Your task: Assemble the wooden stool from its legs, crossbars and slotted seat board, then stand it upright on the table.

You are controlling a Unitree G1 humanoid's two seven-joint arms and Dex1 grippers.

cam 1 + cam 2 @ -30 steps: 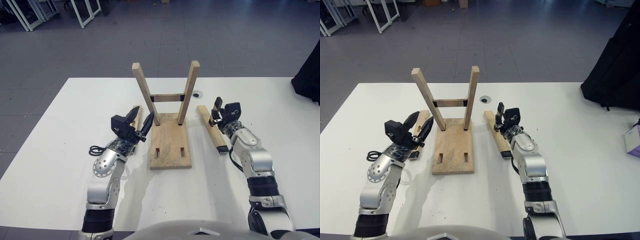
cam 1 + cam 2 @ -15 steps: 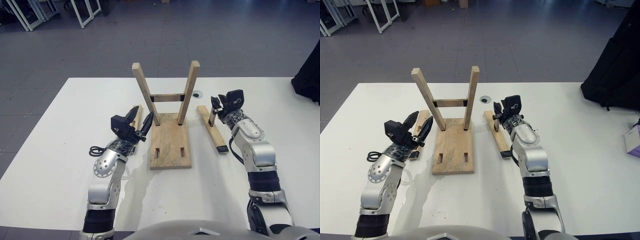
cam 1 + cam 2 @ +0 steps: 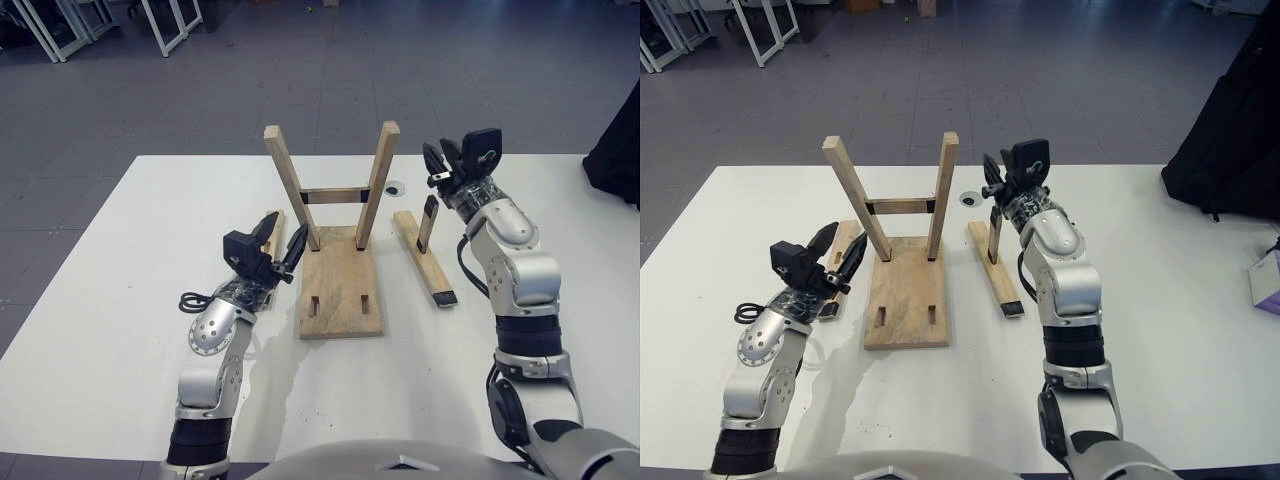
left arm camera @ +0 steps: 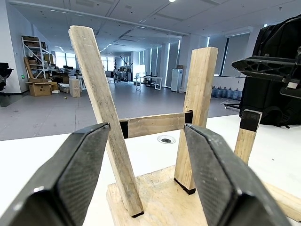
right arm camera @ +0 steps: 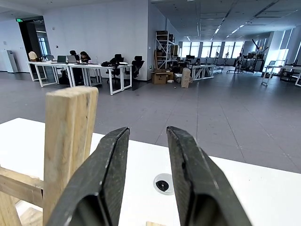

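While left gripper [image 3: 286, 227] hovers low, right gripper [image 3: 434, 165] held high, jaws apart.

Seat board [image 3: 340, 285] flat mid-desk [image 3: 120, 300]. Two legs [image 3: 290, 185] stand in its far end, crossbar [image 3: 335, 196] between them. Right loose leg [image 3: 425, 262] lies just right of the board, short piece [image 3: 427, 222] upright on it. Left loose leg [image 3: 845, 238] lies just left, left claw [image 3: 283, 237] over it. Right claw [image 3: 437, 155] is raised behind the right loose leg.
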